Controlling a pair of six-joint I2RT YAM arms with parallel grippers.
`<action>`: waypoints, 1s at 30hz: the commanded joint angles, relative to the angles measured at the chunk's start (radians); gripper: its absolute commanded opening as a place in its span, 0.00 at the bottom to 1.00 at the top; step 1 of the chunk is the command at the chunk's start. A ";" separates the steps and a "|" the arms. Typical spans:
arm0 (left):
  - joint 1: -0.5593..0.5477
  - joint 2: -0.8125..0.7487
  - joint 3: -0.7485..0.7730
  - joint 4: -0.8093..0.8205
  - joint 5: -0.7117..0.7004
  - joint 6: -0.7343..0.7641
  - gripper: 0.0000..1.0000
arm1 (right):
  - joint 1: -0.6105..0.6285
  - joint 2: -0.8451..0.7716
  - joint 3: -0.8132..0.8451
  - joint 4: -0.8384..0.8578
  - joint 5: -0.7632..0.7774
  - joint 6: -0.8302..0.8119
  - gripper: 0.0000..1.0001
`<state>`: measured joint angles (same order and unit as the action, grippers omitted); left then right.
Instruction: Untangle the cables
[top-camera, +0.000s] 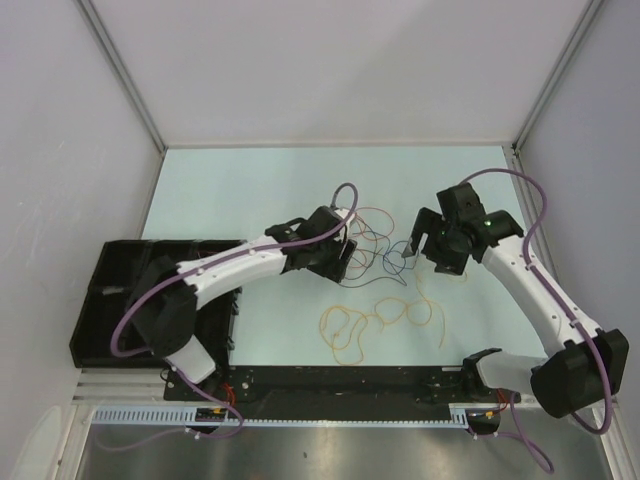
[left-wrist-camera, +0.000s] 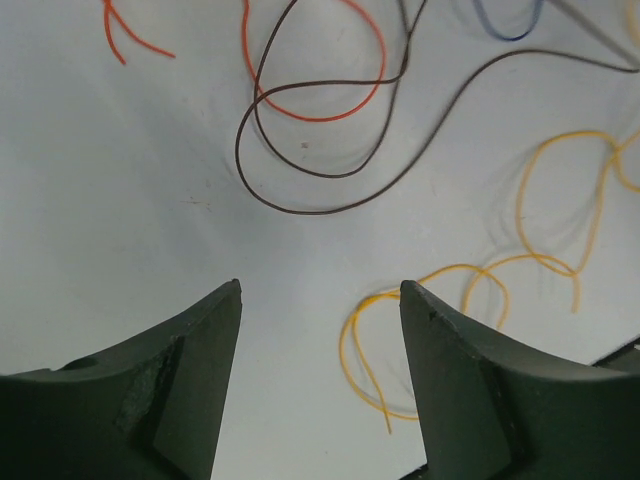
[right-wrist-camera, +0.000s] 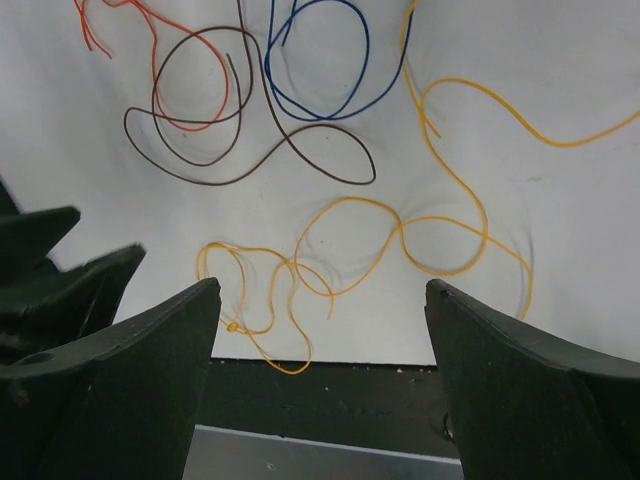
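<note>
From above, thin flexible cables (top-camera: 375, 250) lie in loose curls mid-frame on the smooth pale tabletop (top-camera: 250, 180). Red, dark and blue loops sit between the left gripper (top-camera: 345, 258) and the right gripper (top-camera: 425, 245), with yellow-orange wire (top-camera: 385, 310) below them. A black plastic compartment tray (top-camera: 100, 262) sits at the left.

Left wrist: the left gripper (left-wrist-camera: 320, 285) has 2 matte wedge-shaped fingers standing apart and holding nothing. A red loop (left-wrist-camera: 320, 119) and a dark brown wire (left-wrist-camera: 320, 212) curve above.

Right wrist: the right gripper (right-wrist-camera: 322, 285) is spread wide and empty. A dark blue loop (right-wrist-camera: 320, 118) lies at the top.
</note>
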<state>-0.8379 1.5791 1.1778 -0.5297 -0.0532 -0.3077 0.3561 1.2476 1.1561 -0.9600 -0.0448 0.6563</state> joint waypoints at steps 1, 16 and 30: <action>0.003 0.097 0.055 0.034 -0.057 0.058 0.68 | 0.001 -0.088 -0.015 -0.063 0.037 0.037 0.88; 0.019 0.262 0.109 0.122 -0.054 0.053 0.62 | -0.085 -0.201 -0.016 -0.137 0.043 -0.049 0.88; 0.020 0.410 0.189 0.051 -0.215 -0.180 0.48 | -0.143 -0.177 -0.007 -0.137 0.003 -0.138 0.88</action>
<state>-0.8219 1.9617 1.3182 -0.4431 -0.1974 -0.4088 0.2298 1.0698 1.1389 -1.0912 -0.0242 0.5632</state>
